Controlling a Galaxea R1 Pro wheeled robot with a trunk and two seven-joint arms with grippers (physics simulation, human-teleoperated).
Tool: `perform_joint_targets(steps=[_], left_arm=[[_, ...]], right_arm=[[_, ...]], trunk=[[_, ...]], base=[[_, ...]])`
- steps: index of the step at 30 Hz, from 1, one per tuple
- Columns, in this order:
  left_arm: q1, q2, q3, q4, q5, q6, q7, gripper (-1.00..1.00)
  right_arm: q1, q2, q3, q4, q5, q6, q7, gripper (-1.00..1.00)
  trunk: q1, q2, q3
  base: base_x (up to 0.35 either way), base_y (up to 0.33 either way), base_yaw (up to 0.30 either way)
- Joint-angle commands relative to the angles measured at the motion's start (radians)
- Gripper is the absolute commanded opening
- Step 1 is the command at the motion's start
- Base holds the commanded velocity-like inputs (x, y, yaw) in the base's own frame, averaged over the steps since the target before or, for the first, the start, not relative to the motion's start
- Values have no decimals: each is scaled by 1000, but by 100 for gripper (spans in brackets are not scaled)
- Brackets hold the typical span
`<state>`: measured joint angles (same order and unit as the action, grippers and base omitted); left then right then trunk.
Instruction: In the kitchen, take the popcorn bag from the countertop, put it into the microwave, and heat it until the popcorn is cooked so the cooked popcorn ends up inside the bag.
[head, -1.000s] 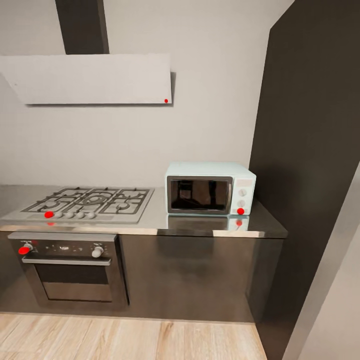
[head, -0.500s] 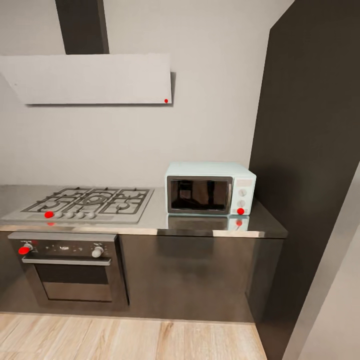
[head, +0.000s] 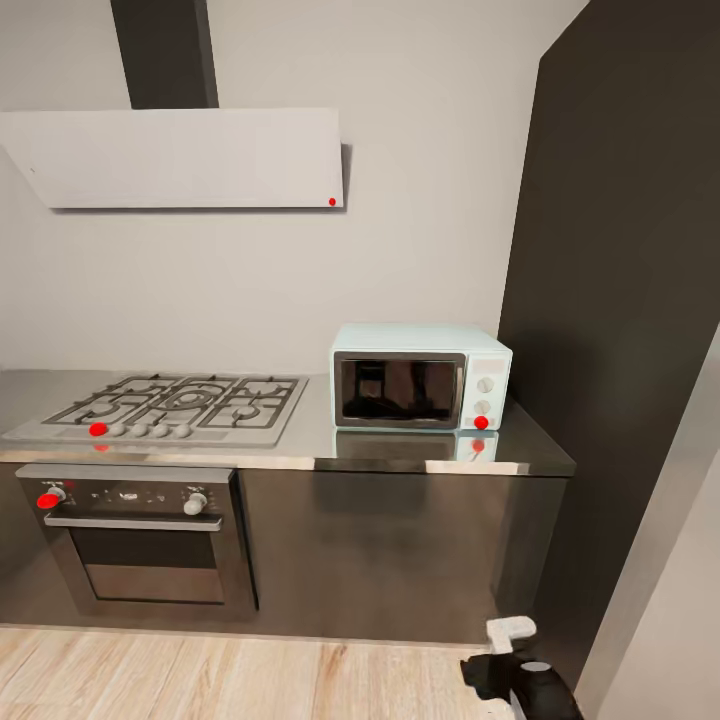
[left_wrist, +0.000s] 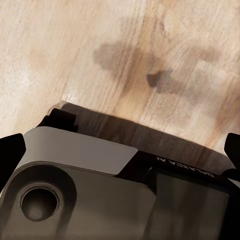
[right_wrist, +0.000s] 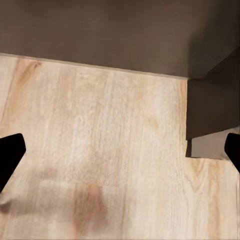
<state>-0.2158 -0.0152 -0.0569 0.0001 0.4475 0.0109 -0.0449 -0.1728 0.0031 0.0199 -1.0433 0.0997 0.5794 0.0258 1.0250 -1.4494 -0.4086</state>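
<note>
Head view faces a kitchen wall run: the microwave (head: 421, 377) sits on the table (head: 400, 450), a grey metal top over dark cabinet fronts, at about 3 o'clock from the gas hob (head: 165, 408) and well apart from it, door shut, dark glass facing out, white knob panel on its right side with a red dot near the lower knob. Built-in oven (head: 140, 535) sits right under the hob, bar handle across its front, red dot on its left knob. White slanted hood (head: 180, 158) hangs on the grey wall at 12 o'clock from the hob. Tall dark cabinet (head: 620, 330) stands at 3 o'clock of the microwave, just beside the table end. Light wood floor (head: 250, 680) runs along the bottom. Right arm (head: 520, 675) pokes in at about 5 o'clock of the frame, dark body with a white block on top, low in front of the cabinets. Right wrist view looks down at the floor and the cabinet base; the right jaws (right_wrist: 120, 150) stand wide, dark tips at both frame edges, nothing between them. Left wrist view shows floor and part of the robot's own grey body (left_wrist: 100, 195); the left jaws (left_wrist: 122, 150) also stand wide and hold nothing.
</note>
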Motion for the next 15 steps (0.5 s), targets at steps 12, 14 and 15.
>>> perform_joint_targets(steps=[12, 14, 15], left_arm=[[-1, 0, -6, 0, 10, 1, -3, 100], [-1, 0, -6, 0, 10, 0, -3, 100], [-1, 0, -6, 0, 10, 0, -3, 100]], right_arm=[[-260, 65, -1, -280, 11, 254, -87, 100], [-298, 65, -3, -293, 11, 258, -95, 100], [-315, 64, -3, -295, 11, 259, -98, 100]], trunk=[[0, -1, -1], [0, -1, -1], [0, -1, -1]], base=[[0, 0, 0], [0, 0, 0], [0, 0, 0]])
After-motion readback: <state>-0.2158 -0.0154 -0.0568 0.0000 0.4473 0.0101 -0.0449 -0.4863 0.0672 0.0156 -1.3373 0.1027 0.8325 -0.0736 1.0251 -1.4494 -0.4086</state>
